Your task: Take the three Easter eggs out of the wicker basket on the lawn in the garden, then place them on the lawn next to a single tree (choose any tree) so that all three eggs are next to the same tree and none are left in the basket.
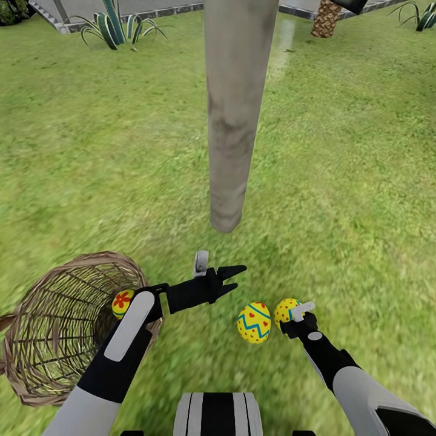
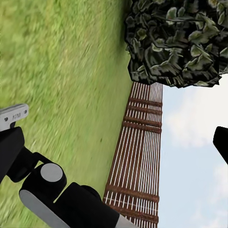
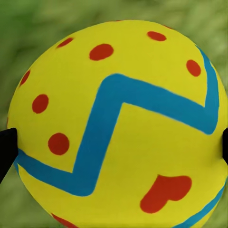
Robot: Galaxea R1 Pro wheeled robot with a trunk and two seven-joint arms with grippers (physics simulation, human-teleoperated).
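The tipped wicker basket (image 1: pixel 57 330) lies on the lawn (image 1: pixel 339 181) at lower left. One Easter egg (image 1: pixel 123 301) with a red flower mark sits at its rim, partly behind my left forearm. My left gripper (image 1: pixel 236 278) is open and empty, between the basket and the tree trunk (image 1: pixel 227 151). A second egg (image 1: pixel 254 323) rests on the grass near the trunk's base. Just right of it, my right gripper (image 1: pixel 295 318) is shut on the third egg (image 1: pixel 284 312), low over the grass. Up close this egg (image 3: pixel 118 128) has black fingertips (image 3: pixel 6 149) at both sides.
Spiky plants (image 1: pixel 115 27) and grey paving (image 1: pixel 151 9) lie far back, with a palm stump (image 1: pixel 327 18) at upper right. The left wrist view looks across grass to a wooden fence (image 2: pixel 140 152) and dark foliage (image 2: pixel 180 40). Open grass surrounds the trunk.
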